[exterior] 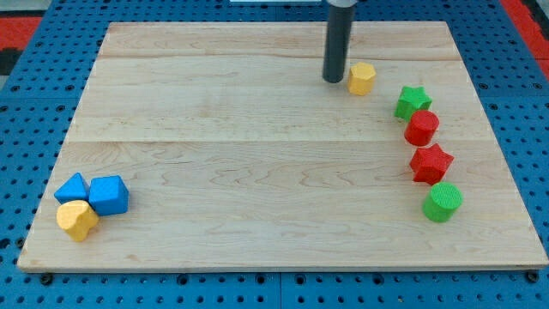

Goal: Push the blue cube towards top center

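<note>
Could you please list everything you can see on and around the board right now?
blue cube: one, blue, bottom left corner.
blue block: one, blue, left of and touching the cube; shape unclear.
yellow block: one, yellow, just below both blue ones.
yellow block near the rod: one, yellow, top, right of centre.
green star: one, green, right side.
red cylinder: one, red, below it.
red star: one, red, lower.
green cylinder: one, green, lowest.
wooden board: one, pale wood, on blue perforated table.
my tip: one, dark rod, just left of the top yellow block, far from the blue cube.

So I count eight blocks: two blue [109,195] [72,188], two yellow [78,220] [362,78], two red [421,128] [431,163], two green [412,102] [443,202].
</note>
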Action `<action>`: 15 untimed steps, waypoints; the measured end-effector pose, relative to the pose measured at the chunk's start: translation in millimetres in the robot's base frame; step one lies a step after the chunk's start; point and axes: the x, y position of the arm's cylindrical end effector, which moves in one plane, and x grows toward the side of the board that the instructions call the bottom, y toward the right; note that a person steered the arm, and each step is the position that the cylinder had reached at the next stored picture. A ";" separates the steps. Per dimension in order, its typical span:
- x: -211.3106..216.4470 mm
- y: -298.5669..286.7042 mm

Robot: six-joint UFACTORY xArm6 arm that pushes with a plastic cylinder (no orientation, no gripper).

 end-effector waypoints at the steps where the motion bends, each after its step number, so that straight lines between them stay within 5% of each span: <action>1: 0.0 45.9; 3: -2.7 50.6; 5: -20.9 -151.4; 8: 128.1 -402.7; 9: 134.6 -405.6; 12: 279.1 -402.2; 15: 236.5 -298.7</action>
